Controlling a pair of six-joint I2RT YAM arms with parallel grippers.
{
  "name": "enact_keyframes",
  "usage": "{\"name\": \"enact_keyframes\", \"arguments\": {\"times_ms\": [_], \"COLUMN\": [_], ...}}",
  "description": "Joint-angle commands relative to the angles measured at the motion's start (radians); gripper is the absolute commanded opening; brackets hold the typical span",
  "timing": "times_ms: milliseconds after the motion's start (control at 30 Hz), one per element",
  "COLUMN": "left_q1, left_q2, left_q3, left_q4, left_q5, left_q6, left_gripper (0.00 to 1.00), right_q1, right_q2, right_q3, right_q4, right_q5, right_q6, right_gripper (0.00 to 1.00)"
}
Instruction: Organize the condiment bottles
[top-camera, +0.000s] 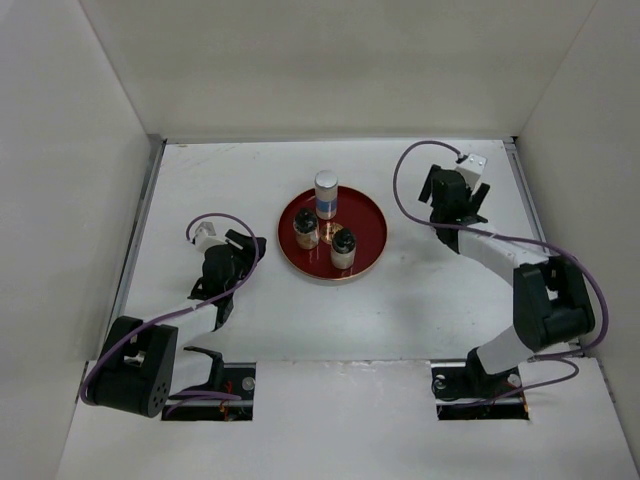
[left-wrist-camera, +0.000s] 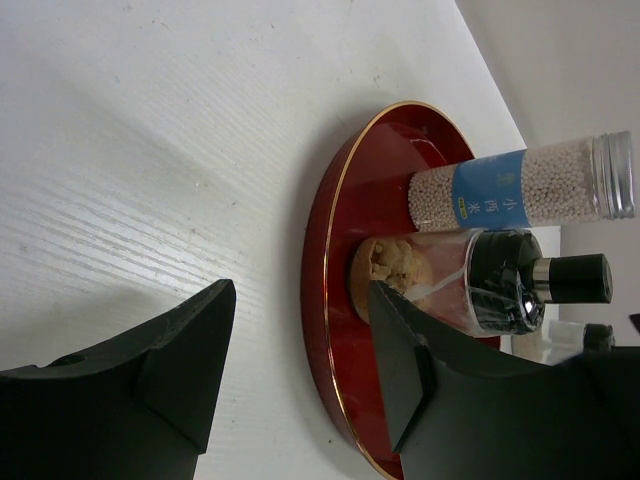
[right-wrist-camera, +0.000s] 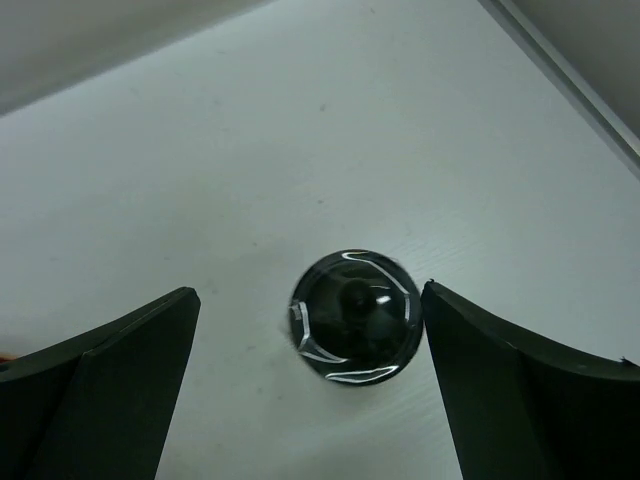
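- Your right end effector (right-wrist-camera: 310, 292) is released, jaws wide, directly above the lone shaker (right-wrist-camera: 352, 317) standing on the desk (right-wrist-camera: 300, 120).
- Descend centred, clench round its body, keeping it upright for the tray (top-camera: 368, 222).

Glossy red tray (left-wrist-camera: 345, 200), clear-walled shaker (left-wrist-camera: 440, 275), shiny black cap (right-wrist-camera: 355, 317), matt grained white table (left-wrist-camera: 150, 150)

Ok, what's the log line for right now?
red tray: blue-banded bottle, two shakers | left claw: open, empty | right claw: open over fourth shaker
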Motion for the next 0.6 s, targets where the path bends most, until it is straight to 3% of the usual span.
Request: {"name": "enact_keyframes", "arguments": {"times_ms": [0,267,433,567], "left_q1": [-0.006,0.004,0.004,-0.009], "left_q2": [0.008,0.017,0.017,0.01], "left_q3": [0.0,-0.002,0.0,0.003], "left_q4": [0.063,0.072,0.072,0.072], "left_q5": [0.004,0.018,0.015,0.01], "left_q6": [-0.004,-0.01,-0.007,0.002], "left_gripper": [0.54,0.54,0.54,0.54], "right_q1": [-0.049,-0.113,-0.106,-0.029], "right_q2": [0.061,0.176,0.135,0.018], "right_q3": [0.03,0.056,0.012,-0.03], "right_q4": [-0.016,0.054,0.155,0.217], "right_q5": [-0.01,-0.119,-0.119,-0.099], "right_q6": [-0.002,0.024,0.007,-0.04], "right_gripper": [1.0,1.0,0.68,0.62]}}
